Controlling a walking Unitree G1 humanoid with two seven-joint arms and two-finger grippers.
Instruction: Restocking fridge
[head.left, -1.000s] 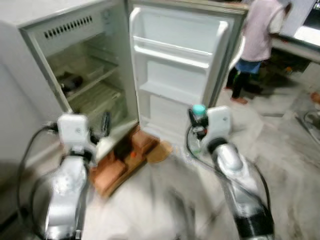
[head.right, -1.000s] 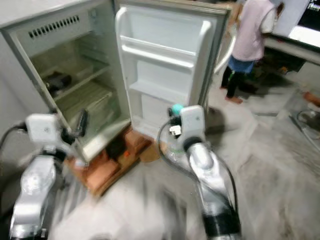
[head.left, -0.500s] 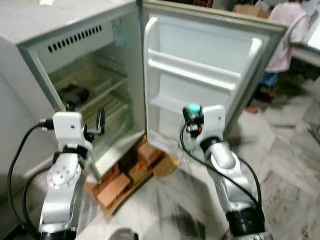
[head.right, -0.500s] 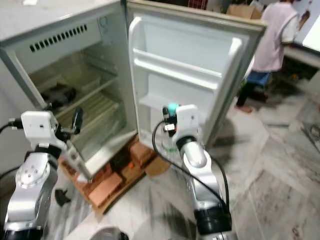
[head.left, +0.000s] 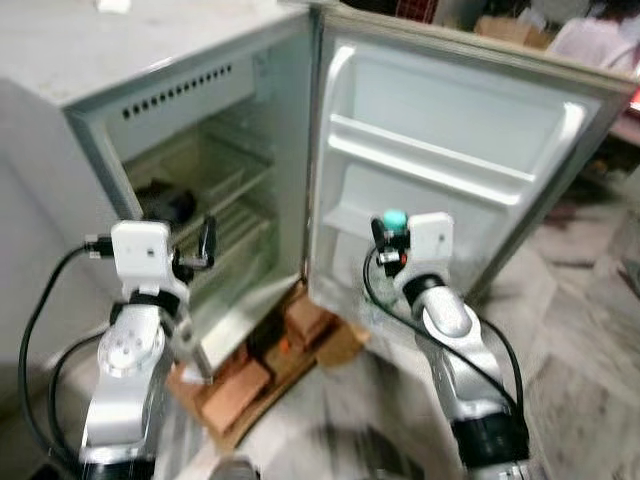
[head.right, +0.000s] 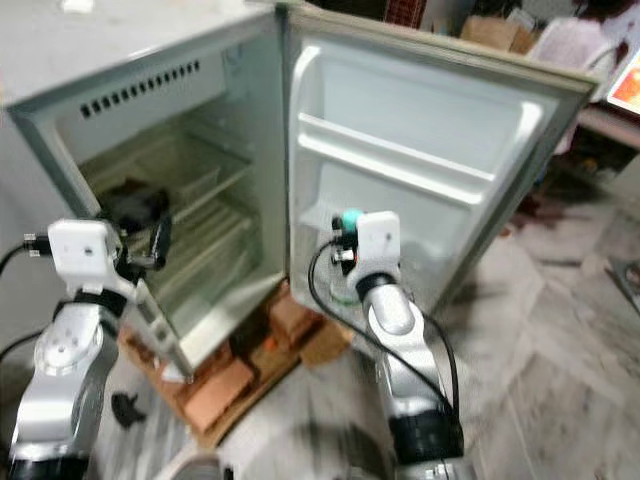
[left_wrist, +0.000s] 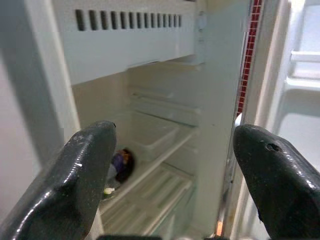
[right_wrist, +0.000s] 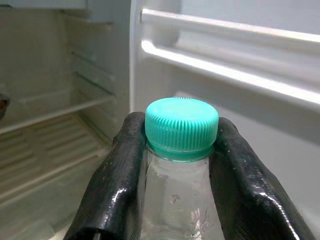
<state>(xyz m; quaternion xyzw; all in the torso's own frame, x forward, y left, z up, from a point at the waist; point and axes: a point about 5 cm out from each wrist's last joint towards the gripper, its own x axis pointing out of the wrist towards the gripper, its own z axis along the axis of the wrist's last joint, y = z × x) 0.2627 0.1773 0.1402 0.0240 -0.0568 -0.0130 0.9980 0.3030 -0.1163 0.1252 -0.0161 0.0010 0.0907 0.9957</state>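
Fridge: small white single-door unit, door swung fully open, standing on a stack of reddish bricks. All positions below are referenced to this fridge.

Right pincer: closed on the neck of a clear plastic bottle with a teal ribbed cap, held upright in front of the open door's inner face, level with the lower white door shelf. Left pincer: fingers spread wide and empty, facing the main compartment.

Recommended procedure: keep the bottle vertical, bring it forward above the rail of a door shelf, then lower it behind the rail before releasing. Confirm the base is seated; a grip at the neck lets the body swing, so advance slowly. Keep the left arm outside the door's arc.

Limits of observation: the bottle's body and base are hidden behind the pincer and arm, so fill level cannot be judged. A dark rounded object lies on an interior shelf; its identity is unclear. Head views are motion-blurred. A person's pale garment is cut off beyond the door.
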